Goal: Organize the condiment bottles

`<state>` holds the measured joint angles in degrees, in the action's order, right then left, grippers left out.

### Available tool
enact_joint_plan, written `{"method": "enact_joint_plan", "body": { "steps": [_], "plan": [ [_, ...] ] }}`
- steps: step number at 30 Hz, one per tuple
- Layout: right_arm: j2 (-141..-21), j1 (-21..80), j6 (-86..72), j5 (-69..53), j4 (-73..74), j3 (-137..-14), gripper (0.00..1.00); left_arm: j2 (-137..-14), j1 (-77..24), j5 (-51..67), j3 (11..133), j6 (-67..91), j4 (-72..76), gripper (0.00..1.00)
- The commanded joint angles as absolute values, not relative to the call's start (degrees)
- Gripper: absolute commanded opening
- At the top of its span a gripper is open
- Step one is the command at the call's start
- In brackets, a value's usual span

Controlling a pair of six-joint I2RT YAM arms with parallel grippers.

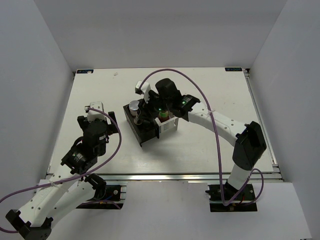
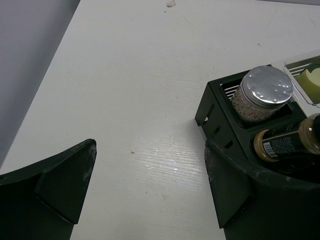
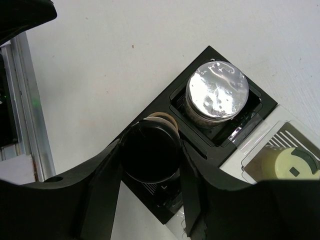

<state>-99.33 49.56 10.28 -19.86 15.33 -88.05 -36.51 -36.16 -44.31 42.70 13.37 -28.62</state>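
Right wrist view shows the right gripper (image 3: 150, 150) clamped on a black-lidded spice jar (image 3: 149, 161), lid up, over the rack (image 3: 212, 53) slot beside the silver-lidded jar (image 3: 217, 91) (rack mid-bench, nearer the far edge). The coming move, I judge, goes straight down along the jar's axis. The left gripper (image 2: 147, 185), fingers apart, hangs toward the left edge.

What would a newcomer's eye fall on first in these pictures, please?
The right gripper grips a black-lidded spice jar at the black end of the divided rack in mid-table. Next to it, a silver-lidded jar sits in the rack's corner compartment, and its shiny lid catches the light. The left gripper hangs open over the white table, to the rack's left.
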Motion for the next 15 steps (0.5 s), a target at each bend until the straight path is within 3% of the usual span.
{"method": "enact_joint_plan", "body": {
  "steps": [1, 15],
  "plan": [
    [-99.3, 49.5, 10.3, -20.1, 14.2, -87.7, 0.0, -35.8, -35.8, -44.3, 42.4, 13.4, -27.8, 0.98],
    [-98.4, 49.0, 13.9, -14.8, 19.6, -87.7, 0.0, -35.5, -35.8, -43.9, 42.5, 13.4, -27.9, 0.98]
  ]
}}
